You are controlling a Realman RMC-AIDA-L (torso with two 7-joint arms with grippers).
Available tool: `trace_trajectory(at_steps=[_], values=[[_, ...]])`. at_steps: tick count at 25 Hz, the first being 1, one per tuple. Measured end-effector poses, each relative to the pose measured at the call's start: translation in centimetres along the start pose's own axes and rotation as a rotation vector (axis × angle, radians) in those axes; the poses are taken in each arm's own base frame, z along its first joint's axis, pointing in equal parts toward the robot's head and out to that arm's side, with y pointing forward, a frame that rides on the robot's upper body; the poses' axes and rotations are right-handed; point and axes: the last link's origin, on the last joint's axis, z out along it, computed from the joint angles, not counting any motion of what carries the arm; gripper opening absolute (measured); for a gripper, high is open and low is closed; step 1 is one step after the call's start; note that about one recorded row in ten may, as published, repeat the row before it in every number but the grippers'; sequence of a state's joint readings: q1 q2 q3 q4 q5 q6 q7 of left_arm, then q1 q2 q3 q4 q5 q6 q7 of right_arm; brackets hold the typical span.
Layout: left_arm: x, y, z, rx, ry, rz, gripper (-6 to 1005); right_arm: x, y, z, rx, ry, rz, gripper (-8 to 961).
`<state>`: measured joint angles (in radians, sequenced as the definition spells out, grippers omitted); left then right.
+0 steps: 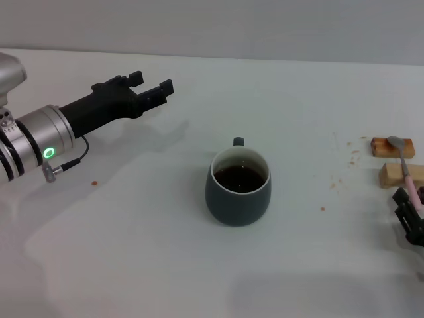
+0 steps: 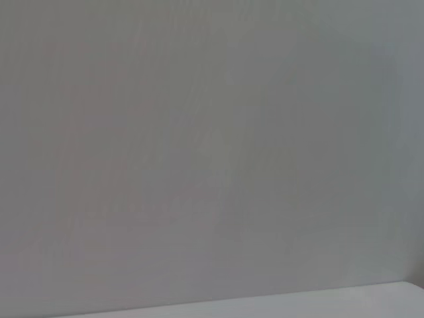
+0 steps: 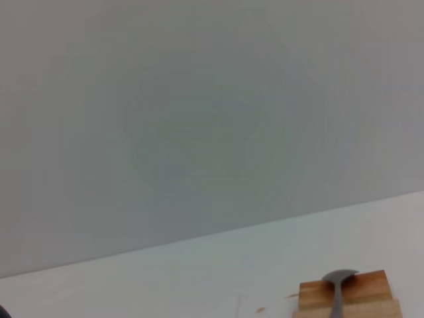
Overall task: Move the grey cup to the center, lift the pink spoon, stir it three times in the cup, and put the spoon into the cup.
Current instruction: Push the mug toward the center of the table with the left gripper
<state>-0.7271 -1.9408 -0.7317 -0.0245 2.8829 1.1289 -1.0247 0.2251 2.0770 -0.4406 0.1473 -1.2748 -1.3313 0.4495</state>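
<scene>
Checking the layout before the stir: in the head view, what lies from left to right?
Left gripper → grey cup → wooden blocks with the pink spoon across them → right gripper at the edge.

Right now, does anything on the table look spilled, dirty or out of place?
Yes, slightly. Small brown specks dot the table between the grey cup and the wooden blocks, with one more under the left arm. The cup stands upright, its liquid inside. The pink spoon lies across both blocks.
</scene>
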Motion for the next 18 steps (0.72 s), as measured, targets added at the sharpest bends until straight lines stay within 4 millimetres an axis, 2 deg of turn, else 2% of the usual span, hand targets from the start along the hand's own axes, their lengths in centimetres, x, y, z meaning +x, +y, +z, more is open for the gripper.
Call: trace_trajectory(at_steps=[4, 18], values=[[-0.06, -0.04, -0.07, 0.002, 0.000, -0.001, 830, 0.03, -0.02, 0.04, 0.002, 0.003, 0.000, 414], [-0.15, -0.20, -0.22, 0.009, -0.004, -0.001, 830, -0.01, -0.12, 0.20, 0.011, 0.002, 0.002, 415]])
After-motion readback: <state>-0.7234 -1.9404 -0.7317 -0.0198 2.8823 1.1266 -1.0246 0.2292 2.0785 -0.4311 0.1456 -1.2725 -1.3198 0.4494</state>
